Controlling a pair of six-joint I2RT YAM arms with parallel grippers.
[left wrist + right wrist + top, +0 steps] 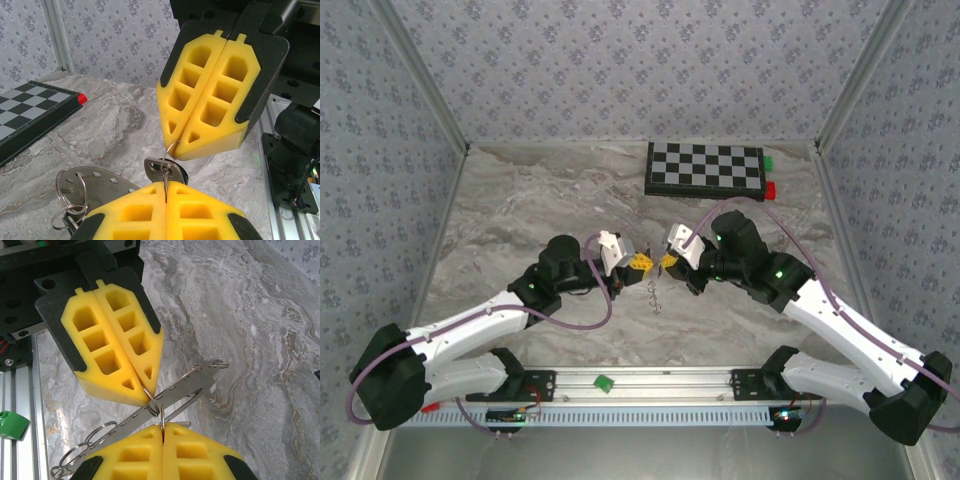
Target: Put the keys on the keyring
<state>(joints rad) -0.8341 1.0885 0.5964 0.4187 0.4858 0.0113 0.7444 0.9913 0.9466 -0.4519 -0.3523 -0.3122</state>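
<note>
Your left gripper (638, 262) and right gripper (668, 262) meet tip to tip over the middle of the marble table (540, 200). Both pairs of yellow jaws are pressed together, each pinching the thin wire keyring (168, 149) from opposite sides. The keys (162, 169) hang from that ring just beneath the fingertips. Spare rings (70, 192) and a perforated metal strip (192, 382) dangle alongside them.

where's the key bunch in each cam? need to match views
Top external: key bunch dangles at centre, below where left gripper and right gripper meet tip to tip.
Left wrist: bottom centre to lower left, below the right gripper.
Right wrist: centre to lower left, below the left gripper.
Shared landmark: the yellow gripper tips pinching its ring.
</note>
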